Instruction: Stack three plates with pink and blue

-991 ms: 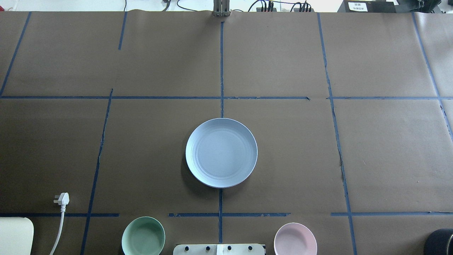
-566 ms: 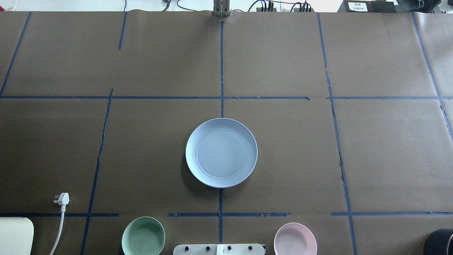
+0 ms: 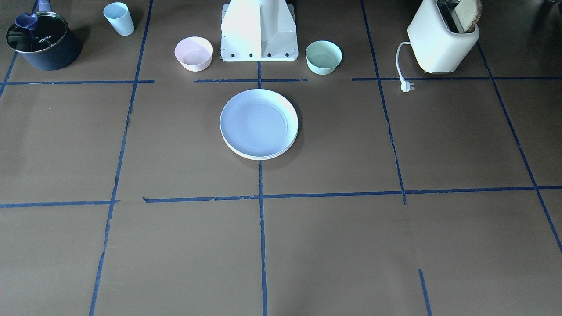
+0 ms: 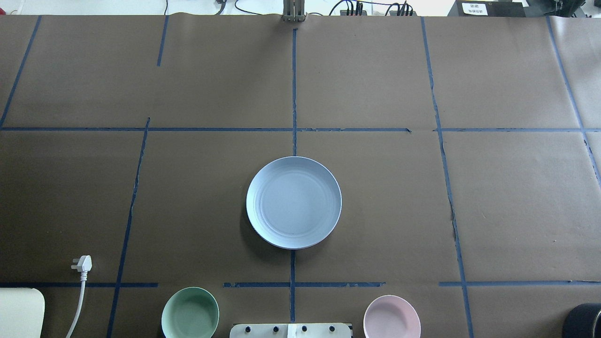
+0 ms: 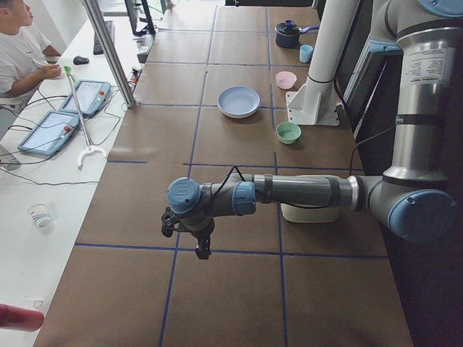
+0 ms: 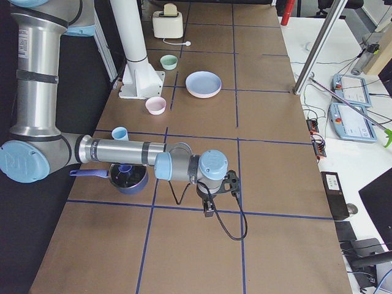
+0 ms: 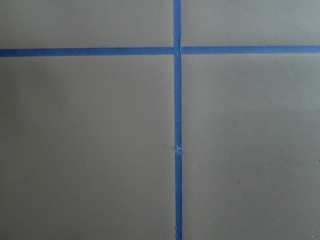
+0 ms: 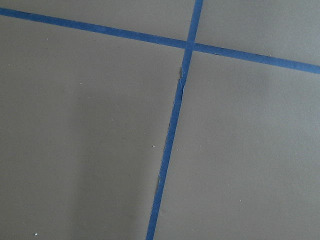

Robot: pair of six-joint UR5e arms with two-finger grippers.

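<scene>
Both arms reach out low and level. The left gripper and right gripper point downward; their jaw state is unclear.

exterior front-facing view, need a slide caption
Plate stack, blue on top, on the centre tape line; pink bowl and mint bowl flank the robot base.

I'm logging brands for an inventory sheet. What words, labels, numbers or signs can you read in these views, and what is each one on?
"KONKA": on the glass lid of the dark pot.
White label on the black box at the table's far edge: print too small to read.
Sticker on the left arm: too blurred to read.
Sticker on the right arm: too blurred to read.
Nothing else legible.
</scene>
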